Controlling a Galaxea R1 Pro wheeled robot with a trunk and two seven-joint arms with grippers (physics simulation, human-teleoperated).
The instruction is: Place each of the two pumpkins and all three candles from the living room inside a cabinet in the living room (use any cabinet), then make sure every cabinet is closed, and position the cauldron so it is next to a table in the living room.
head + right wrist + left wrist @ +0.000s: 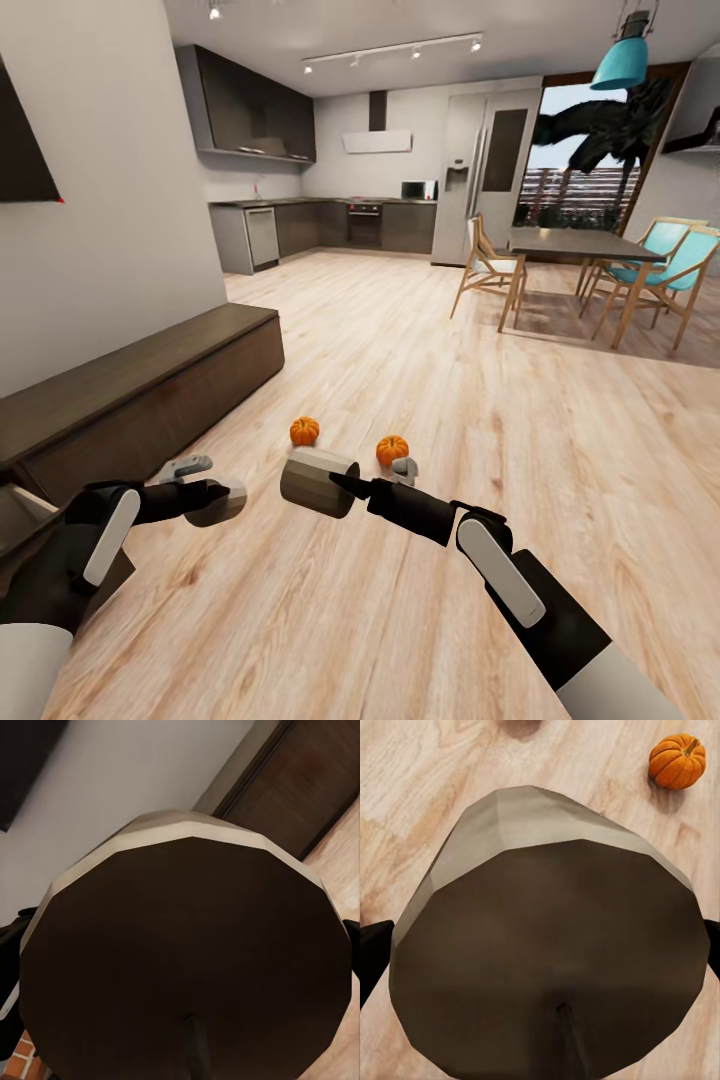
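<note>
Each gripper carries a grey-beige candle above the wooden floor. My left gripper (pixel 212 495) is shut on one candle (pixel 224 503), whose body (pixel 547 945) looms between the dark fingertips (pixel 371 956). My right gripper (pixel 345 486) is shut on the other candle (pixel 317 482), seen close up (pixel 187 960) against the wall. Two orange pumpkins (pixel 304 430) (pixel 392 449) sit on the floor just beyond the candles; one pumpkin (pixel 677 761) lies past the left candle. The long low dark-brown cabinet (pixel 150 385) (pixel 315 772) runs along the left wall. The cauldron is out of view.
A dining table (pixel 580 243) with wooden and teal chairs (pixel 492 270) stands at the far right. The kitchen counters (pixel 320 225) and fridge (pixel 490 170) line the back. Wide bare floor (pixel 420 360) lies ahead. A lighter cabinet part (pixel 18 510) juts out at the lower left.
</note>
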